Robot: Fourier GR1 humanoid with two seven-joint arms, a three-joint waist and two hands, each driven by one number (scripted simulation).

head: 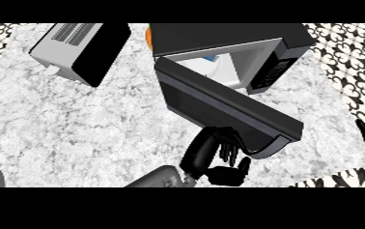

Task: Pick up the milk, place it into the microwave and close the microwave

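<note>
Microwave (274,64): on bench (92,121), door (221,105) swung partway.
Milk (211,62): glimpsed inside cavity, white/blue; judged already placed.
Robot hand, one seen (224,148): side unclear, prob. left; fingers bent, curled downward, nothing held, laid against door's outer face near free edge, prob. to push it shut.
Toaster-like box (78,51): well apart, upper left.
Other robot hand: not seen.

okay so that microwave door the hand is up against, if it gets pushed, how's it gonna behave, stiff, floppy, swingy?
The microwave door looks like a rigid slab, so probably stiff rather than floppy. It stands partly open from the microwave, so a push from the left hand would likely swing it on its hinge rather than slide it.
</note>
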